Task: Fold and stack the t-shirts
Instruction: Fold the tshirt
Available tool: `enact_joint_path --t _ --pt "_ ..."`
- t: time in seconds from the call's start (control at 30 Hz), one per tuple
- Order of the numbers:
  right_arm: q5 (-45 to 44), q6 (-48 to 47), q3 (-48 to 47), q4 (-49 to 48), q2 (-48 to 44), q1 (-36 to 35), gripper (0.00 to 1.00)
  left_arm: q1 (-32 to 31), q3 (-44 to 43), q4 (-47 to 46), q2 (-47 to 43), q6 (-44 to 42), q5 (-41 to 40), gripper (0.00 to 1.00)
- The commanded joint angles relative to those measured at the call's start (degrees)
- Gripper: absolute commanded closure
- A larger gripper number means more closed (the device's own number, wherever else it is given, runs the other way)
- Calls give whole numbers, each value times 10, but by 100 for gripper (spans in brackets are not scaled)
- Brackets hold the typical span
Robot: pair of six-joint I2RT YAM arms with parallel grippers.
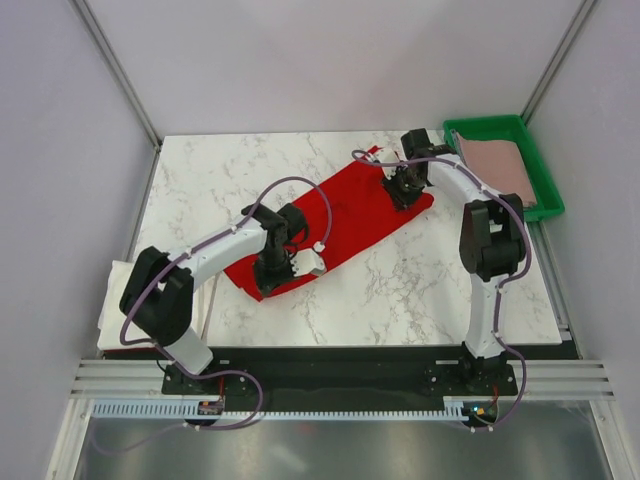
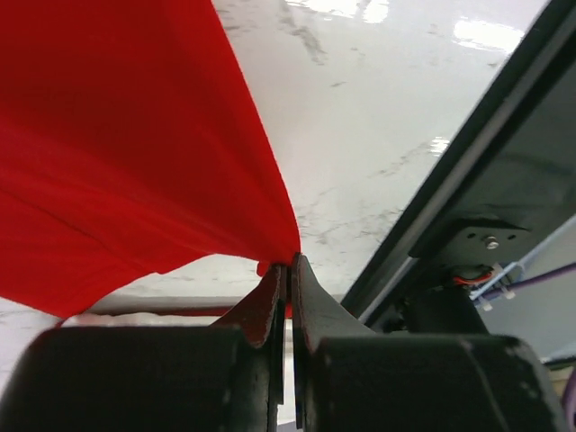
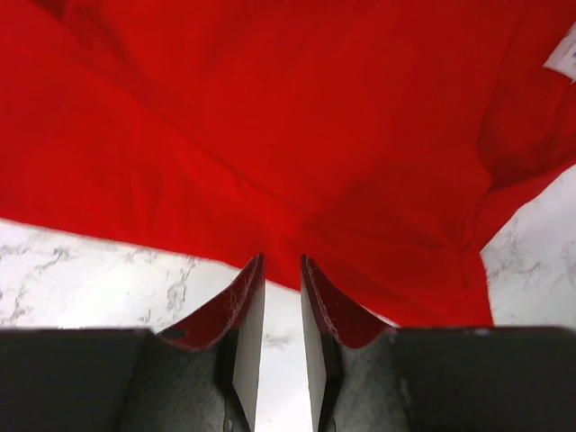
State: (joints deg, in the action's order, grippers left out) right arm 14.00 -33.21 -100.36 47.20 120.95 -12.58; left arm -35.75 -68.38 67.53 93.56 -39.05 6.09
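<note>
The bright red t-shirt (image 1: 350, 215) lies in a diagonal band across the marble table. My left gripper (image 1: 272, 270) is at its near left end, shut on a pinch of the hem (image 2: 289, 265), and the red cloth (image 2: 117, 135) rises from the jaws. My right gripper (image 1: 403, 190) is over the far right end. Its jaws (image 3: 282, 261) stand slightly apart with nothing between them, tips at the edge of the red cloth (image 3: 297, 117). A white neck label (image 3: 562, 54) shows at the upper right. The dusty-pink shirt (image 1: 498, 165) lies in the tray. The white shirt (image 1: 115, 295) lies at the table's left edge.
The green plastic tray (image 1: 490, 123) stands at the far right corner, beside the right arm. Grey walls close in the table on the left, back and right. The black base rail (image 2: 450, 180) runs along the table's near edge.
</note>
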Motion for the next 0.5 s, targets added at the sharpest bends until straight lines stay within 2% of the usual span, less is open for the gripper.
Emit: enact_joint_path --t 0.0,0.03,0.07,0.2,0.3,0.47 --pt "-18 24 -47 -29 21 1 70 -17 17 34 -31 34 52 94" --pt "-21 26 -56 -33 25 1 70 -27 18 44 -33 29 65 92" --pt "-22 29 -62 -34 33 1 70 -34 13 48 -36 24 78 84" --pt "-26 40 -80 -34 42 0 70 -63 -48 69 -30 25 139 73" --pt "-29 61 -81 -34 31 -1 70 -64 -110 62 -4 16 114 70" --pt "-42 54 -45 -35 5 -9 70 -63 -155 46 45 -13 96 67"
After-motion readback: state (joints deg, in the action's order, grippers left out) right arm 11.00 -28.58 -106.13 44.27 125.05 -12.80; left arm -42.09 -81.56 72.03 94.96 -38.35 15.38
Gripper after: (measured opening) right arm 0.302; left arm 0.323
